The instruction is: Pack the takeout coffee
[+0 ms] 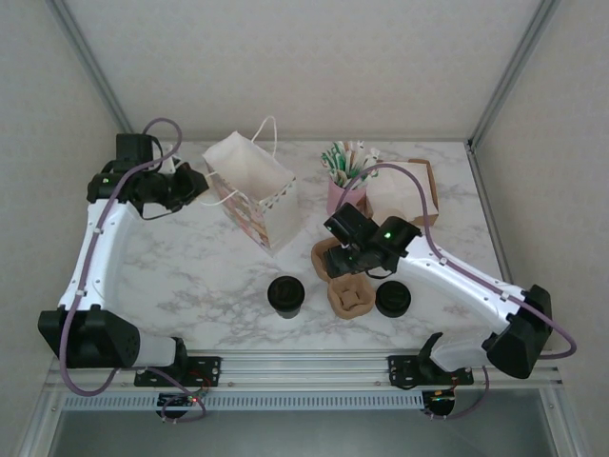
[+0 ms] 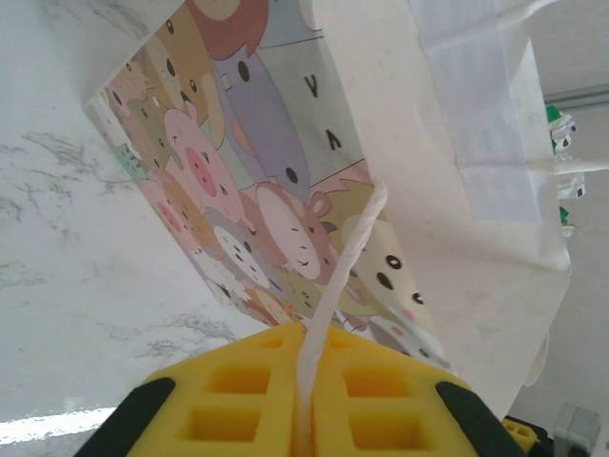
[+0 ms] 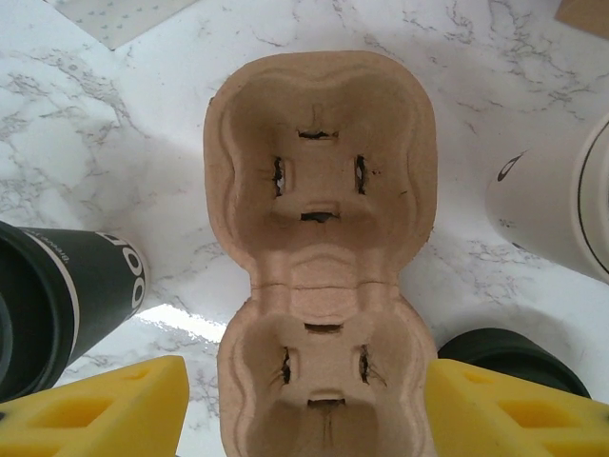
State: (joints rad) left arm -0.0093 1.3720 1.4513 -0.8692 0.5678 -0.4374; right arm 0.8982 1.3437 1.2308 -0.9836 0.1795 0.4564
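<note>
Handle (image 2: 343,257) of bag (image 1: 255,190) pinched in closed left claw (image 2: 306,352), steadying bag for loading. Right claw (image 3: 309,400) open astride cup carrier (image 3: 319,190), nothing gripped.

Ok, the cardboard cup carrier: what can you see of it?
The cup carrier is a brown moulded-pulp tray with two wells in a row, each with four slits in its floor, both empty. It lies flat, open side up, on the marble table, a dark cup standing apart beside it. The right claw hangs open over its near well, one yellow finger either side; contact unclear.
</note>
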